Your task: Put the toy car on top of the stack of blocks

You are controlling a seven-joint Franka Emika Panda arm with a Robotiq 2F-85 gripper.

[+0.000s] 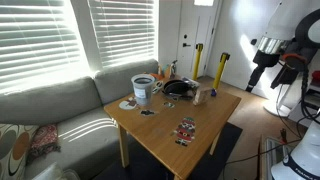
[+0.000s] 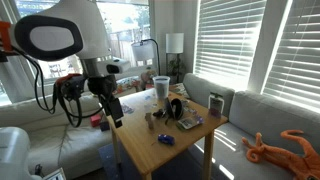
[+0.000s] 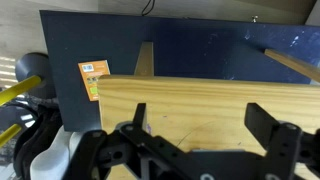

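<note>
The stack of blocks is a short pale tan column on the wooden table, next to the dark pan; it also shows in an exterior view. A small blue thing that looks like the toy car lies on the table toward its near edge. My gripper hangs open and empty at the table's edge, well apart from both. It is dark against the room in an exterior view. In the wrist view the open fingers frame bare wood at the table edge.
A white bucket stands near the pan. A flat colourful card lies on the table. A cup stands at a corner. A couch runs along one side. The dark blue floor shows past the edge.
</note>
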